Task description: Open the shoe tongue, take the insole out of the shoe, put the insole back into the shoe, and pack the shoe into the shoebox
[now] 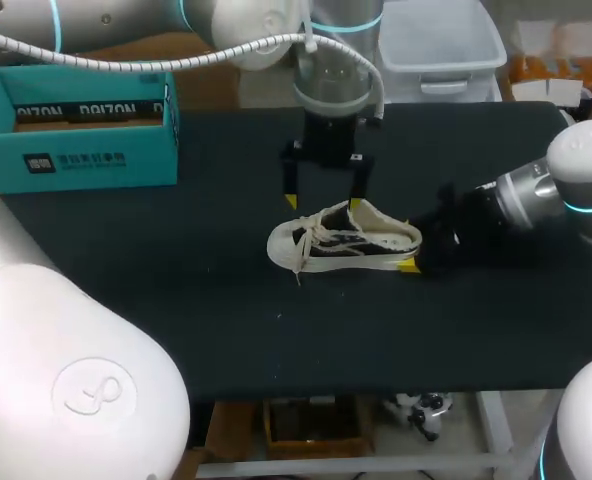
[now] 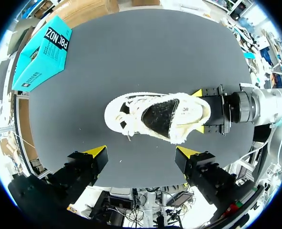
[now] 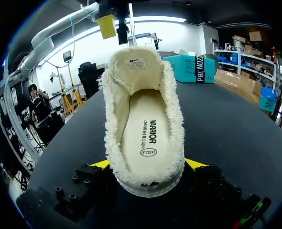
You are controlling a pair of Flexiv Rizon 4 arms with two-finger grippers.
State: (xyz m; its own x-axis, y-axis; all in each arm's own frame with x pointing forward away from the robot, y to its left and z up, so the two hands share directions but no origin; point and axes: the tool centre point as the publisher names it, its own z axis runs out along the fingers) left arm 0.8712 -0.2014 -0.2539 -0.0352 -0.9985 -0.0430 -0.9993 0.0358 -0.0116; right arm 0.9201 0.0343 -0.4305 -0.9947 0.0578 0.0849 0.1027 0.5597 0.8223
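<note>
The white shoe sits in the middle of the black table with the insole inside it. The right gripper squeezes the shoe's heel from both sides. The left gripper hangs over the shoe, fingers spread wide, holding nothing. The blue box sits well away, past the shoe's toe.

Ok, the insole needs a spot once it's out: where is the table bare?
Bare: the broad table strip along the near edge, in front of the shoe, and the stretch between shoebox and shoe toe. Crowded: the shoe itself, left gripper open above it, right gripper gripping its heel.
</note>
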